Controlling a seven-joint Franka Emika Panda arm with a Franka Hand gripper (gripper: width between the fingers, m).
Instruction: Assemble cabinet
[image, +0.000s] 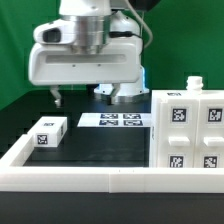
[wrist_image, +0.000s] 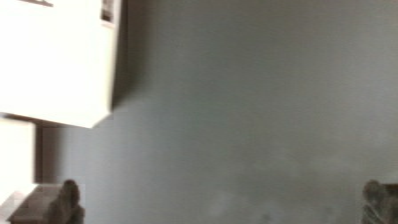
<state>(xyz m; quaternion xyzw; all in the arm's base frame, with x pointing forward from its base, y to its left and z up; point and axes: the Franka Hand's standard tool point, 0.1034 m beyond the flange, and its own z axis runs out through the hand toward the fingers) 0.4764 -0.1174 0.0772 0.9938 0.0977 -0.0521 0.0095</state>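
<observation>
We start at the edges. A low white border rail (image: 100, 180) runs along the near side of the black desk (image: 100, 148) and turns back along the exterior view's left. The cabinet (image: 190, 130), the biggest white block, stands at the exterior view's right just behind that rail. Its face carries four square black-and-white tags, and a small stub rises from its top. A small white block (image: 48, 132) with two tags lies near the left rail, well apart from the cabinet. Between the two, the desk is a bare stretch of open room. The marker board (image: 116, 120) lies flat further back.

The end effector (wrist_image: 214, 200) hangs above the desk, behind the small white block and clear of the cabinet. In the wrist view its fingers (wrist_image: 45, 205) sit at opposite borders, spread wide, with only bare surface between them. It has hold of nothing. A white part (wrist_image: 63, 60) with a sliver of tag fills one corner of that view, and we cannot tell which piece it is.

A green backdrop (image: 20, 50) closes the scene behind.
</observation>
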